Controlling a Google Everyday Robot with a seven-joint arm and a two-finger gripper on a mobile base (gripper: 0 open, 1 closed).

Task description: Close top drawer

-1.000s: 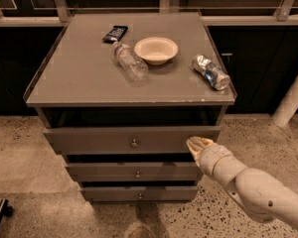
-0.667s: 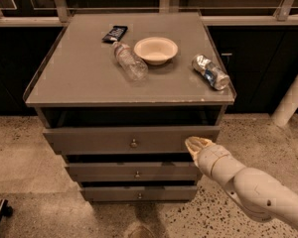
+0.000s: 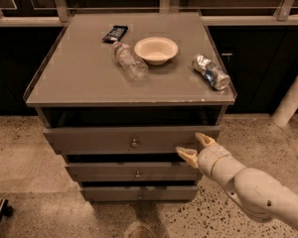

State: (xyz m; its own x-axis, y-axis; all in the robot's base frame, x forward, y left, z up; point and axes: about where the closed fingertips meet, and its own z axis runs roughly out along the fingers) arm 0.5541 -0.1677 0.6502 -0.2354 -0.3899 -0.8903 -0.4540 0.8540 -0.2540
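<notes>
while top drawer (image 3: 89,140) juts toward camera, long axis left-right, pincer (image 3: 191,144) spread wide at its front

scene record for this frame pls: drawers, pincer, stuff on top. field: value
top drawer: pulled out, dark gap above its front
knob: centre of that front, untouched
pincer: open, at right end of the top drawer's front; contact cannot be told
arm: enters from lower right
lower drawers: two smaller fronts beneath
cabinet top: carries four items
bowl: upright, near centre rear
bottle: lying, left of bowl
can: lying, right side
wrapper: dark, at rear
</notes>
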